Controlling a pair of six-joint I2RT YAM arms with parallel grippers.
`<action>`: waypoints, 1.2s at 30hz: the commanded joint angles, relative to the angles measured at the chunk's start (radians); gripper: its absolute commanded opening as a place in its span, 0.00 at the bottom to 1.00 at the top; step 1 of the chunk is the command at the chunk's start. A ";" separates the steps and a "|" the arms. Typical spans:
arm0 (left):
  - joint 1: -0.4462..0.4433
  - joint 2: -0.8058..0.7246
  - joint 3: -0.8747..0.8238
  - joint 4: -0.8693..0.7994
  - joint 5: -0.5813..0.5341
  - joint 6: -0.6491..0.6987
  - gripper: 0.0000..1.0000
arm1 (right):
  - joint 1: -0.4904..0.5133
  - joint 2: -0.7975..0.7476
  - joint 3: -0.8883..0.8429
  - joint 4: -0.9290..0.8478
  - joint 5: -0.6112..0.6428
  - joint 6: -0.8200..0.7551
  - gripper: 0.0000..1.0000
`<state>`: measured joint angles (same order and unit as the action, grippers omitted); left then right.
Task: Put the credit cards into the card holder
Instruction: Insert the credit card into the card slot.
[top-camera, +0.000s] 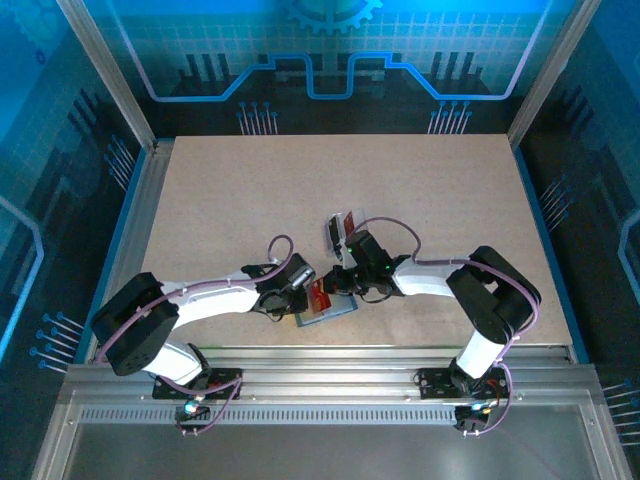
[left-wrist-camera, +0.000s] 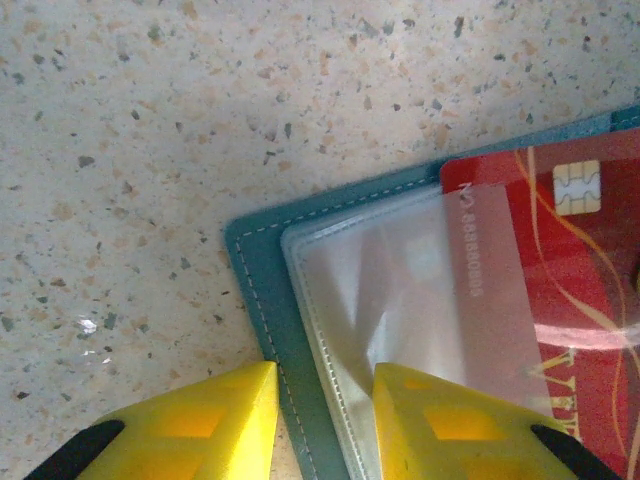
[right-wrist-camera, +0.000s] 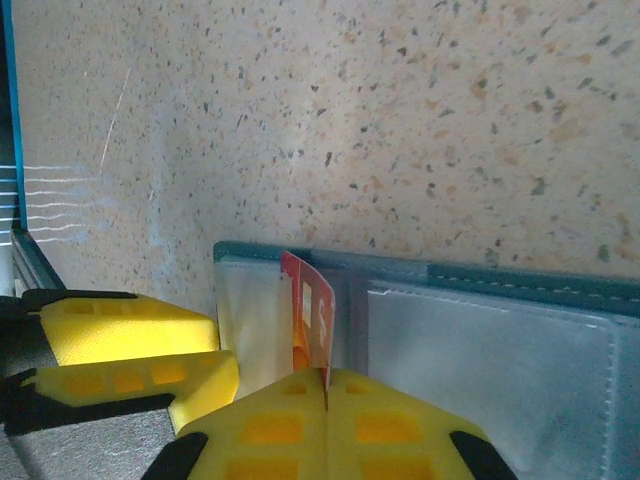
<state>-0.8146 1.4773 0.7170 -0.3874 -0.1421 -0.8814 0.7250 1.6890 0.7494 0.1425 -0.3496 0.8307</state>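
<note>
The card holder (top-camera: 335, 312) lies open on the table near the front edge, teal-blue outside with clear pockets inside (left-wrist-camera: 255, 262) (right-wrist-camera: 520, 284). My right gripper (top-camera: 347, 281) (right-wrist-camera: 326, 385) is shut on a red credit card (right-wrist-camera: 312, 318), seen edge-on over the holder. That red card (left-wrist-camera: 585, 265) (top-camera: 319, 294) has one end slid under the clear pocket. My left gripper (top-camera: 299, 284) (left-wrist-camera: 325, 400) is open, straddling the holder's edge: one finger over the table, the other on the clear pocket. More cards (top-camera: 340, 231) lie behind the right gripper.
The left gripper's yellow fingers (right-wrist-camera: 130, 345) sit close to the left of my right gripper. The metal rail along the table's front edge (top-camera: 330, 355) runs just below the holder. Open tabletop (top-camera: 300, 190) stretches behind both arms.
</note>
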 joint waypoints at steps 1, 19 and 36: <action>0.001 0.003 0.006 -0.038 0.009 0.023 0.32 | 0.023 0.011 -0.029 -0.072 0.025 -0.020 0.00; 0.094 -0.101 -0.006 0.026 0.164 0.037 0.23 | 0.030 0.032 -0.022 -0.134 0.049 -0.058 0.00; 0.103 -0.048 -0.079 0.052 0.138 0.010 0.00 | 0.042 0.062 0.034 -0.185 0.024 -0.096 0.00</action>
<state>-0.7177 1.4067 0.6643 -0.3473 -0.0025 -0.8631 0.7418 1.7088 0.7815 0.0692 -0.3447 0.7654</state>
